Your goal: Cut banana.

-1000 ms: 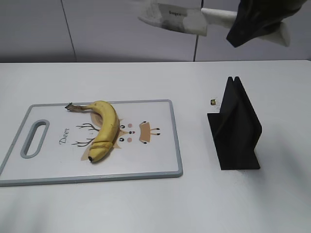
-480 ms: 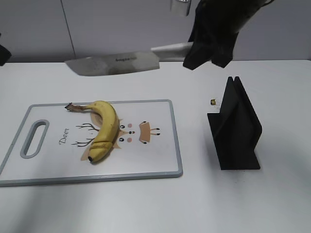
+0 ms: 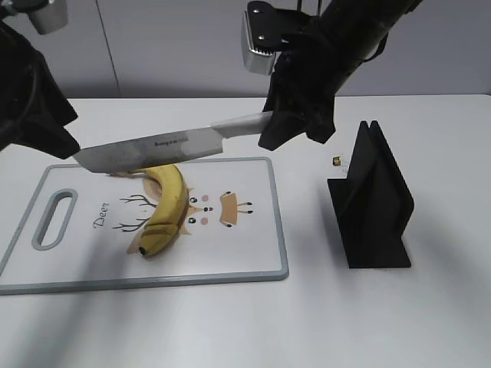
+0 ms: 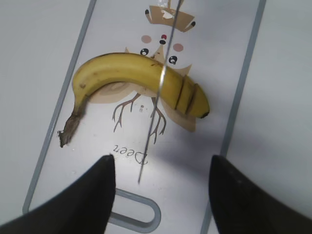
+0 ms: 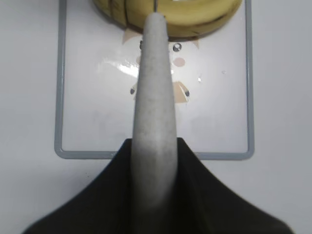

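The yellow banana (image 3: 167, 208) lies on the white cutting board (image 3: 230, 272), stem at the back, with a few shallow slits near its black tip. My right gripper (image 3: 295, 115) is shut on the pale handle of a knife (image 3: 153, 149) and holds the blade level above the banana. In the right wrist view the handle (image 5: 153, 97) runs from my jaws (image 5: 153, 163) toward the banana (image 5: 195, 14). My left gripper (image 3: 46, 123) hangs open and empty above the board's left end. In its view (image 4: 161, 187) the blade (image 4: 158, 92) shows edge-on across the banana (image 4: 126, 73).
A black knife stand (image 3: 372, 203) stands on the white table to the right of the board. A small brass-coloured object (image 3: 336, 161) lies just behind it. The board has a grey rim (image 4: 53, 122) and a handle slot (image 3: 54, 218) at its left end.
My right gripper has brought the knife down and to the left, from high at the back to just over the banana. My left arm has come into view at the left.
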`<action>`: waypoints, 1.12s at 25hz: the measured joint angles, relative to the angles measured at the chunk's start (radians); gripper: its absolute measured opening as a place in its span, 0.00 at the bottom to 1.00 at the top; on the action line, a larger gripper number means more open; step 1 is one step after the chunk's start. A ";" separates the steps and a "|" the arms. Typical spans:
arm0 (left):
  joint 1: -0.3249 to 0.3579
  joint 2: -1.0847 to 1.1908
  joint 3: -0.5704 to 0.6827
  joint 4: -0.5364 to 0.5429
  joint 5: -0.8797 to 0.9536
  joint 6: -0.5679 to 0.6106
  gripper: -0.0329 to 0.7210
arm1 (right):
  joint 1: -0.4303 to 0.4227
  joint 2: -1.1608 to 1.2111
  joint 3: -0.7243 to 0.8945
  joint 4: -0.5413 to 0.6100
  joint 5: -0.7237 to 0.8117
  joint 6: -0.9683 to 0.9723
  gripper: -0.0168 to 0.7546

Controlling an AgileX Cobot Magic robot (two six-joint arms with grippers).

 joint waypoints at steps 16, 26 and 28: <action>-0.031 0.168 -0.002 0.007 -0.089 0.023 0.50 | 0.001 0.018 -0.002 0.086 -0.001 -0.074 0.23; -0.038 0.169 -0.002 0.036 -0.122 0.048 0.05 | 0.001 0.026 -0.003 0.088 -0.011 0.021 0.23; -0.050 0.177 0.001 0.054 -0.149 0.050 0.05 | 0.001 0.041 -0.003 0.073 -0.009 0.057 0.23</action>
